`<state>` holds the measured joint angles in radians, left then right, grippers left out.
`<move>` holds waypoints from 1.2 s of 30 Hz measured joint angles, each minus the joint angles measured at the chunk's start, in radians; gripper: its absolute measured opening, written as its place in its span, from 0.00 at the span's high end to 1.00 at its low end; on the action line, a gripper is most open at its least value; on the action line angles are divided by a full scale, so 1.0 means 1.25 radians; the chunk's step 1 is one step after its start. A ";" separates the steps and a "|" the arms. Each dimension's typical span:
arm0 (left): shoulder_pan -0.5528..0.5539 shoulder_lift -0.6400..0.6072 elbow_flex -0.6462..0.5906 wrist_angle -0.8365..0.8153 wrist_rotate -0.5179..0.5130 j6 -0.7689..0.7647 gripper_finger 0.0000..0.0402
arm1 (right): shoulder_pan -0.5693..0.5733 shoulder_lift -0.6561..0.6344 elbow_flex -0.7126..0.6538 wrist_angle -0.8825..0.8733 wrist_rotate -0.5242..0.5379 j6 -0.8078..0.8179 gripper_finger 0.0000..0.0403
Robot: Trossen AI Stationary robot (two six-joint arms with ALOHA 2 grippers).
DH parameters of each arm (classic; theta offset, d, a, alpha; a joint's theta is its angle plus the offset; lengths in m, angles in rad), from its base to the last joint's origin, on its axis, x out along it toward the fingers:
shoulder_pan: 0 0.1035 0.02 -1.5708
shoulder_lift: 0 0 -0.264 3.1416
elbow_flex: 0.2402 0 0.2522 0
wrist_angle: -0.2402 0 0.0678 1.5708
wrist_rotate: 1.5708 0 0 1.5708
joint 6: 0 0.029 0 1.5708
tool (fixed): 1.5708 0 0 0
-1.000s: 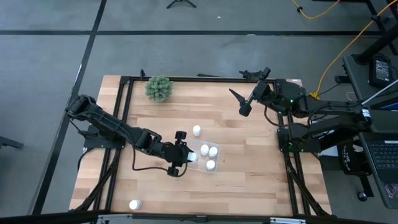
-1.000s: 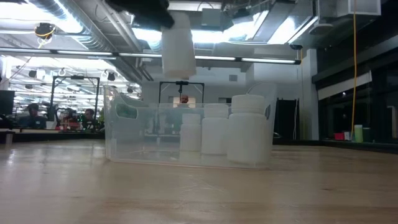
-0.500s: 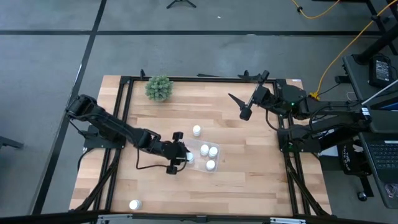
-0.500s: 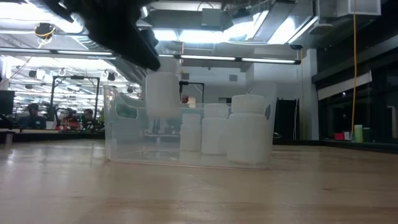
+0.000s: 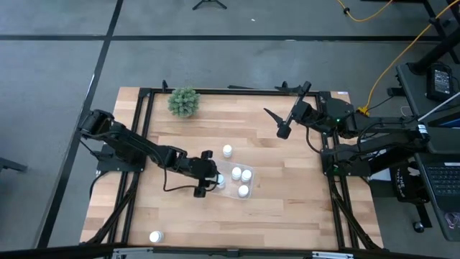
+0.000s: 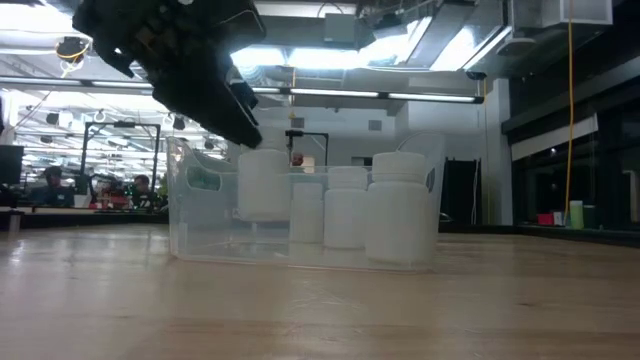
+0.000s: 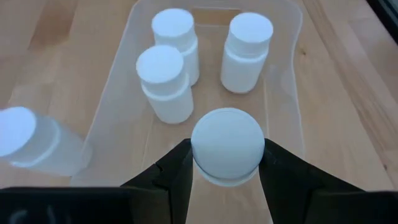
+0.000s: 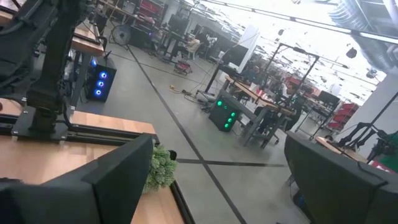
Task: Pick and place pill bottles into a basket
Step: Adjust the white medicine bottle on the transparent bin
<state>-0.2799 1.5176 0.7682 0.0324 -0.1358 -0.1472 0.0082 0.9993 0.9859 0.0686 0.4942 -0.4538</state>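
We are gripping one bottle (image 7: 227,145) in our left hand (image 7: 226,163), lowering it inside the tray (image 7: 287,93). Three bottles (image 7: 165,83) are standing beyond it, two outside on the tabletop (image 5: 287,165). Our right hand (image 5: 274,121) is hanging spread, empty.

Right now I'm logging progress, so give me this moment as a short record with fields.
left gripper: shut on held bottle, lowered inside the basket
right gripper: open, raised near the table's far right, holding nothing
bottles standing in basket: three bottles
bottles outside: one by basket, one at near left edge
plant: far left corner
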 joint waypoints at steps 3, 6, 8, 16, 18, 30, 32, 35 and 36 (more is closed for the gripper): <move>0.006 0.011 0.001 0.019 0.005 0.000 0.63 | 0.000 0.000 0.000 0.000 0.000 -0.005 0.09; 0.015 0.032 0.001 0.027 0.024 0.001 0.63 | 0.000 0.000 0.000 0.001 0.000 -0.038 0.09; 0.018 0.040 0.001 0.043 0.034 0.002 0.63 | 0.000 0.000 0.000 0.002 0.000 -0.044 0.09; 0.027 0.055 0.002 0.067 0.041 0.009 0.60 | 0.000 0.000 0.000 0.001 0.000 -0.044 0.09; 0.030 0.055 0.002 0.067 0.041 0.009 0.58 | -0.001 0.000 0.000 0.001 0.000 -0.044 0.09; 0.038 0.055 0.002 0.067 0.042 0.009 0.56 | -0.001 0.000 0.000 0.001 0.000 -0.044 0.09; 0.038 0.055 0.002 0.067 0.042 0.008 0.56 | -0.001 0.000 0.000 0.001 0.000 -0.044 0.09; 0.038 0.055 0.002 0.067 0.042 -0.005 0.56 | -0.001 0.000 0.000 0.001 0.000 -0.044 0.09; 0.038 0.055 0.002 0.067 0.042 -0.009 0.56 | -0.001 0.000 0.000 0.001 0.000 -0.044 0.09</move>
<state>-0.2321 1.5867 0.7708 0.1156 -0.0837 -0.1587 0.0074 0.9993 0.9855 0.0696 0.4942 -0.5087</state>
